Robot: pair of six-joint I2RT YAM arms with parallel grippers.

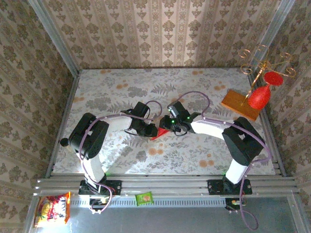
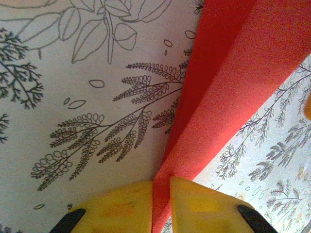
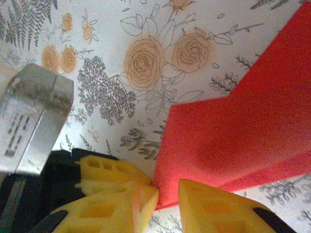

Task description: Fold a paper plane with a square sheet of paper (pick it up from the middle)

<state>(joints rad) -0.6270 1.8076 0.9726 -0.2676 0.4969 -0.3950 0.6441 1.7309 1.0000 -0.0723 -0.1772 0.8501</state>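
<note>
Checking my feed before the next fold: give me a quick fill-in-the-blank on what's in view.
The left gripper is shut on the folded paper, whose colour is ____.
The right gripper has ____ fingers.
The wooden board lies on the table at its far ____ side.
Missing words: red; yellow; right.

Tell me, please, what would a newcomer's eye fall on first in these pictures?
The folded red paper at the middle of the flowered table, pinched in the left claw, with the right claw part open above it. Next, the red goblet ornament by the wooden board at the far right.
</note>
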